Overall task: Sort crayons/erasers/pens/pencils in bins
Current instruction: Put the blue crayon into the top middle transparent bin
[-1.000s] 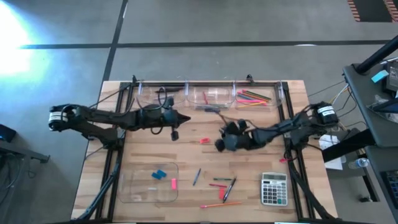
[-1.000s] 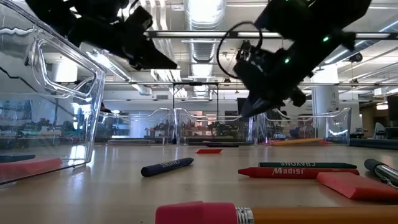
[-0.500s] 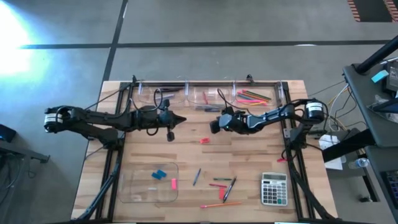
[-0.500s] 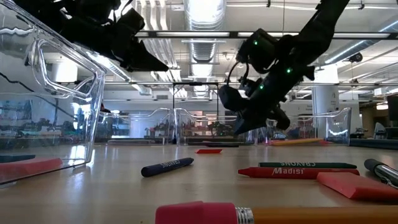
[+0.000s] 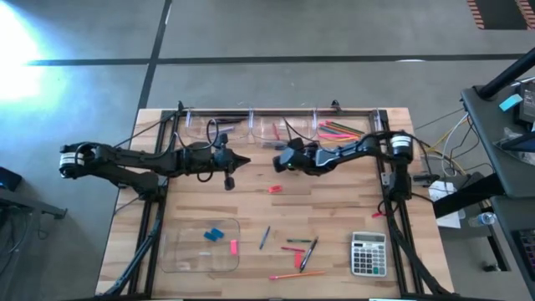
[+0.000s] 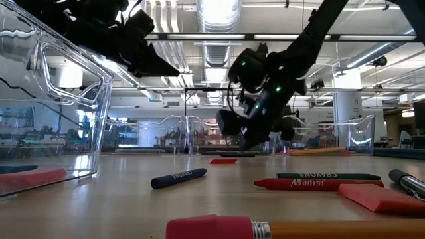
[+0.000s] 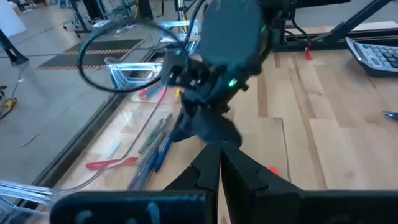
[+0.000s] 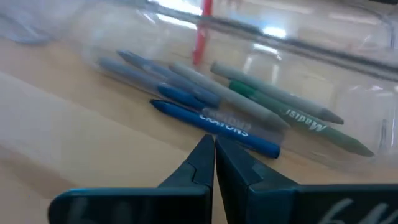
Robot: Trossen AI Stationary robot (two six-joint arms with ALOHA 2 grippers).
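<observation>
Several crayons (image 8: 217, 118) already lie in the middle bin (image 5: 280, 131) at the tabletop's far edge, pencils (image 5: 338, 130) in the right one. Both grippers, left (image 5: 248, 160) and right (image 5: 280, 161), hover clenched and empty. More sticks (image 5: 294, 246) and a red eraser (image 5: 274, 189) remain loose.

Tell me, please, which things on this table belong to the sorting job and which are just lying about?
Belong: the bins, tray, pencils, pens, crayons, erasers.

Lying about: the calculator.
</observation>
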